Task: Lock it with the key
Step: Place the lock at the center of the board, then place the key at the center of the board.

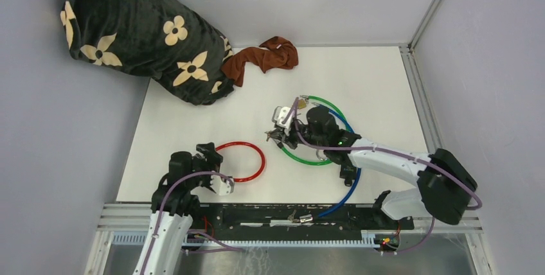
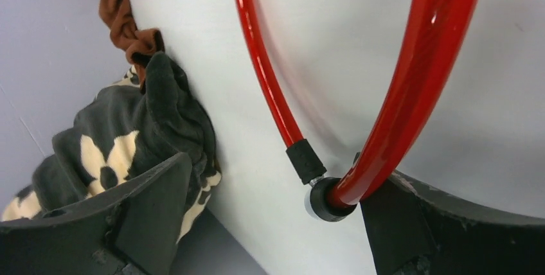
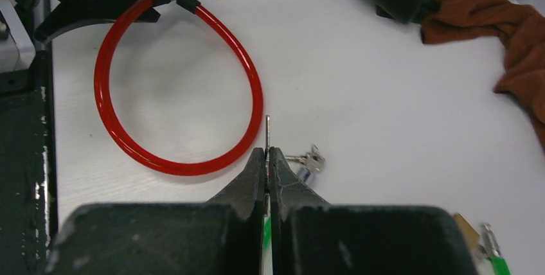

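Observation:
A red cable lock point(image 1: 260, 162) lies in a closed loop on the white table, its black lock head point(image 2: 328, 199) at the near-left end. My left gripper point(image 2: 279, 185) is open, its jaws wide on either side of that head; the red cable leans against the right finger point(image 2: 411, 223). In the right wrist view the red cable lock point(image 3: 116, 127) lies ahead and to the left. My right gripper point(image 3: 267, 153) is shut on a thin silver key point(image 3: 267, 130) that sticks out past the fingertips toward the loop. Spare keys point(image 3: 310, 158) hang beside it.
A green cable loop point(image 1: 302, 158) and a blue cable point(image 1: 350, 188) lie under the right arm. A dark flowered blanket point(image 1: 135, 31) fills the back left corner, with a brown cloth point(image 1: 263, 56) beside it. More keys point(image 1: 301, 217) rest on the black base rail.

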Controlling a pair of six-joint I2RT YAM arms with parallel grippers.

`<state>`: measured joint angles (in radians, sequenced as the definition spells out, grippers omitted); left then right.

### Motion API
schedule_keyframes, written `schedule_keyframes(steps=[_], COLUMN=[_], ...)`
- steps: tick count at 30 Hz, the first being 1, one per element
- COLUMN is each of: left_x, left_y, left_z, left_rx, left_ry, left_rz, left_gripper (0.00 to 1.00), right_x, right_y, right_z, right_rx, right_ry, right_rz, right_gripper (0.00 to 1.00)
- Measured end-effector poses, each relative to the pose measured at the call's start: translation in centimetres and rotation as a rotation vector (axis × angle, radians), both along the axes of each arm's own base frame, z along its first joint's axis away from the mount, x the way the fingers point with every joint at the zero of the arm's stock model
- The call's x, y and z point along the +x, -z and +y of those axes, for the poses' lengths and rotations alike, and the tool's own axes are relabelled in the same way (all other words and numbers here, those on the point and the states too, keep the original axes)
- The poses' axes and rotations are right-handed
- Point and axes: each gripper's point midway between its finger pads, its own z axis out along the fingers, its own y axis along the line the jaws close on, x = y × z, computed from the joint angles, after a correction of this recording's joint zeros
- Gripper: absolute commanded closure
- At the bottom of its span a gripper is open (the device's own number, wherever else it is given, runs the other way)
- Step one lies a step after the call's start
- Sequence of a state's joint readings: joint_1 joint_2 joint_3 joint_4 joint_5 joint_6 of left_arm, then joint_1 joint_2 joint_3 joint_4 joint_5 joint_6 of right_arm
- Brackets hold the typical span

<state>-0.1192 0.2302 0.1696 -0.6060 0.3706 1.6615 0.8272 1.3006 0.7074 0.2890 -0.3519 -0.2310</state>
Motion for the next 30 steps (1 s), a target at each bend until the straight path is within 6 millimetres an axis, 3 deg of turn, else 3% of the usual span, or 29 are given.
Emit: schedule_keyframes(steps=[5,10,15,17,19,21,23,26,28,29,30], left_x=[-2.4,-4.5,-4.0,-3.9,-4.2,-4.8,-4.9,-4.0,-3.1,-2.5,-2.1], left_y=[0.0,-2.1,-3.8,-4.9,-5.6,-6.4,-7.9,-9.7,-11.3,-12.4,-13.1], left_z=[1.3,2.1,2.0,1.8,1.5,0.8,-0.6,-2.2,-3.2,-3.7,-4.1], left_rx=[0.194,0.271,0.272,0.265,0.242,0.179,0.024,-0.219,-0.433,-0.556,-0.651], left_ry=[0.08,0.115,0.12,0.123,0.13,0.133,0.096,-0.008,-0.107,-0.165,-0.209], left_rz=[0.053,0.144,0.124,0.105,0.105,0.131,0.163,0.185,0.216,0.235,0.259], left_gripper=[0.0,0.0,0.0,0.0,0.0,0.0,0.0,0.02,0.05,0.07,0.09], right_x=[-1.5,-3.0,-4.0,-4.4,-4.8,-5.3,-5.4,-4.5,-3.6,-2.8,-2.1], right_y=[1.8,5.4,8.9,10.1,11.2,12.2,12.6,12.3,11.0,10.0,8.8], right_z=[6.3,11.7,14.9,15.4,15.3,15.0,14.7,14.1,12.9,12.2,11.5], right_rx=[-0.024,-0.054,-0.091,-0.112,-0.135,-0.166,-0.19,-0.222,-0.245,-0.243,-0.234], right_ry=[-0.111,-0.179,-0.2,-0.202,-0.199,-0.195,-0.184,-0.142,-0.097,-0.062,-0.034], right_rz=[0.08,0.205,0.33,0.374,0.411,0.446,0.468,0.438,0.399,0.368,0.341], right_gripper=[1.0,1.0,1.0,0.98,0.82,0.56,0.49,0.45,0.41,0.37,0.28])
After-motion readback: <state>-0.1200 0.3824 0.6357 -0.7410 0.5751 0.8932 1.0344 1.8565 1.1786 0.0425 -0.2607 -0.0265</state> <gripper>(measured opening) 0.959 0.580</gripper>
